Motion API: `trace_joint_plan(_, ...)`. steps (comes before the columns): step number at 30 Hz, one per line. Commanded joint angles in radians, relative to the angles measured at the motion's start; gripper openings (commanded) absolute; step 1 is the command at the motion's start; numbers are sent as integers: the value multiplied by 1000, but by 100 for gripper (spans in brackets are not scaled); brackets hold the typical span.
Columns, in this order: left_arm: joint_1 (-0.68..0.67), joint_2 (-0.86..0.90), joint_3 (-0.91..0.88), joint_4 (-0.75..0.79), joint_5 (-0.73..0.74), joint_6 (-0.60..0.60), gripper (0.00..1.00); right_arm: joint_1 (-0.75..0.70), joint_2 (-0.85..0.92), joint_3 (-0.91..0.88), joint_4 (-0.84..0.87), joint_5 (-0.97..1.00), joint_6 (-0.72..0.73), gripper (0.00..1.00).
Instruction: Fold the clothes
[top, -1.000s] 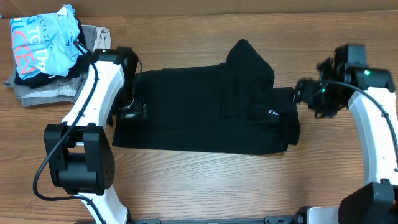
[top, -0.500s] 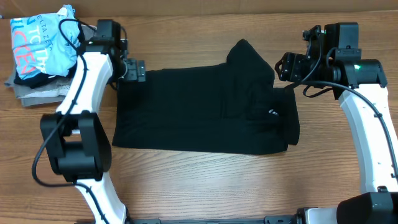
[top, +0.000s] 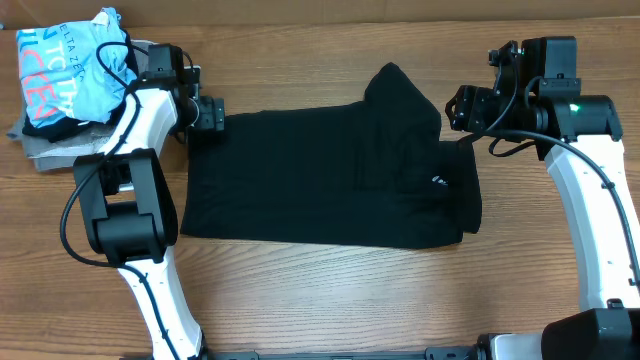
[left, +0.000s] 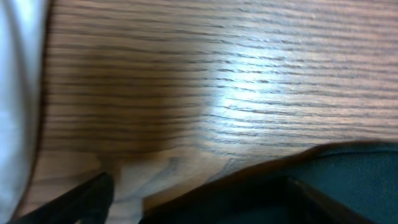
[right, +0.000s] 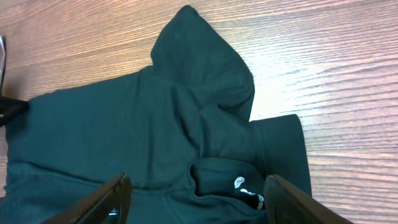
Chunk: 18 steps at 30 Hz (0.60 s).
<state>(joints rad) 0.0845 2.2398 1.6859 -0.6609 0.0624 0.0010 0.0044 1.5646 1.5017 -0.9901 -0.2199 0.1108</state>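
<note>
Roughly flat on the counter (top: 330, 300), black clothes (top: 300, 180), hood (top: 400, 95) jutting out, tiny white logo (top: 438, 181) near right edge. Splayed beside its corner, left fingers (left: 87, 196); splayed above and empty, right fingers (right: 106, 200)

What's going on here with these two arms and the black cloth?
Two robot arms are working on folding a black garment that lies flat on the wooden table. The left gripper is open at its far left corner; the right gripper hovers open by its far right corner. Neither is gripping fabric.
</note>
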Motion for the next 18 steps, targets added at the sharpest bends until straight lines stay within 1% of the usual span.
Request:
trace_joint_plan(1,-13,27,19,1,34,23,81,1,2,24,19,10,-7,71)
trace_joint_plan(4,-23,38,19,-6,35,23,76,1,2,24,27,10,-7,70)
trace_joint_plan(6,-30,43,19,-12,36,23,68,1,2,24,33,10,-7,68)
trace_joint_plan(7,-35,44,19,-16,36,23,63,1,2,24,37,10,-7,68)
trace_joint_plan(10,-56,44,19,-31,33,23,27,1,2,24,53,10,-7,67)
trace_joint_plan(12,-64,44,19,-43,27,22,8,1,2,24,66,10,-7,64)
trace_joint_plan(13,-66,42,19,-51,10,22,4,1,2,24,75,10,-7,63)
trace_joint_plan(16,-66,35,42,-103,-23,10,4,3,10,24,120,10,-8,62)
trace_joint_plan(18,-64,34,95,-172,-22,10,4,3,25,25,159,10,-15,61)
